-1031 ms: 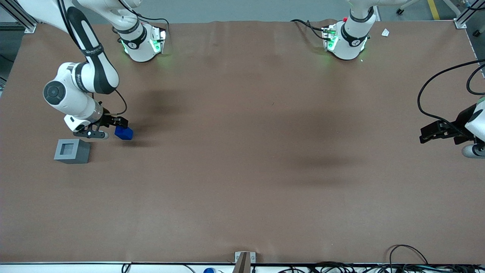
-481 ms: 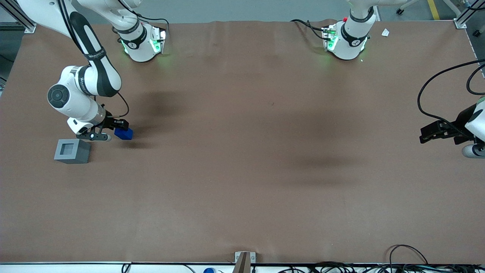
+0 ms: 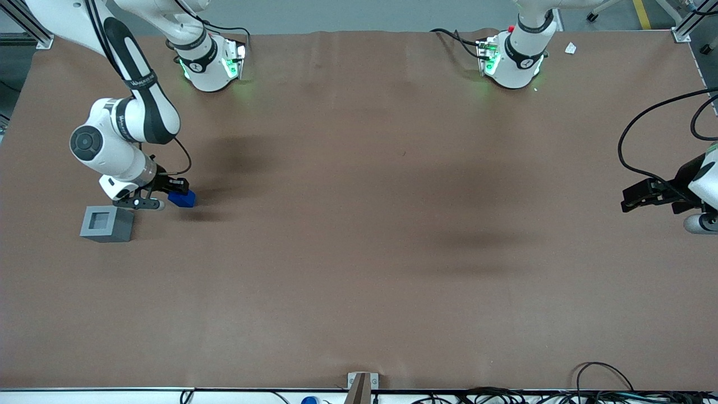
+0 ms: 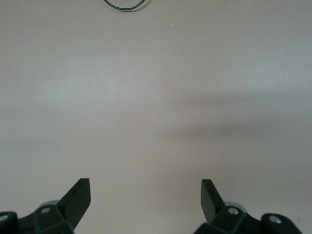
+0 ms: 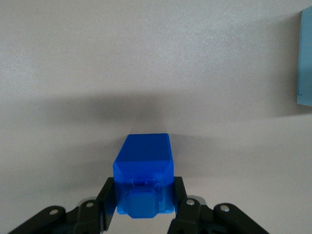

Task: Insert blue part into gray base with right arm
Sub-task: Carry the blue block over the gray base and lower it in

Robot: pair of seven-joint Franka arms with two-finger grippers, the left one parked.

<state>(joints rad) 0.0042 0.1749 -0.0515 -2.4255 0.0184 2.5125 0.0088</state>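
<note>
Showing only one cropped edge in the wrist view, the matte gray cube-shaped base [image 5: 306,58] is mostly unseen; black two-finger pincer [image 5: 144,204] grips the bright blue plastic block [image 5: 144,170] on both sides, above the brown worktop [image 3: 359,252].

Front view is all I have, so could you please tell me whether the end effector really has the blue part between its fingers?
Observer: Yes. In the right wrist view the end effector is shut on the blue part, with a finger against each side.
Operator: Which way does its stub face?
Observer: The stub faces the wrist camera, between the fingers.
Operator: Is the gray base under it?
Observer: No. The gray base shows only as an edge, apart from the blue part.
</note>
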